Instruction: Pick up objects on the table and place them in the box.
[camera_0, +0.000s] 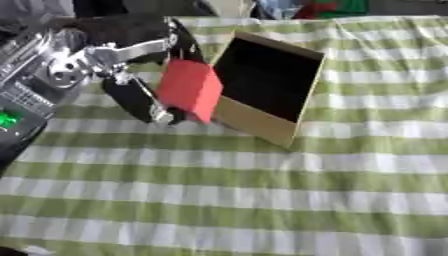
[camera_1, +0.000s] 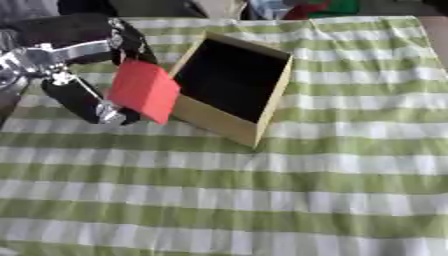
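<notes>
A worktop draped in a green-and-white striped cloth (camera_0: 262, 200) carried an open, tan cardboard box with a dark interior (camera_0: 267, 80), sitting toward its far side. The robot's black and silver left hand (camera_0: 140, 90) reached in from the left, fingers and thumb pinched around a red rectangular block (camera_0: 189, 89). The block hung tilted above the cloth, higher than the box's left wall and outside it.
</notes>
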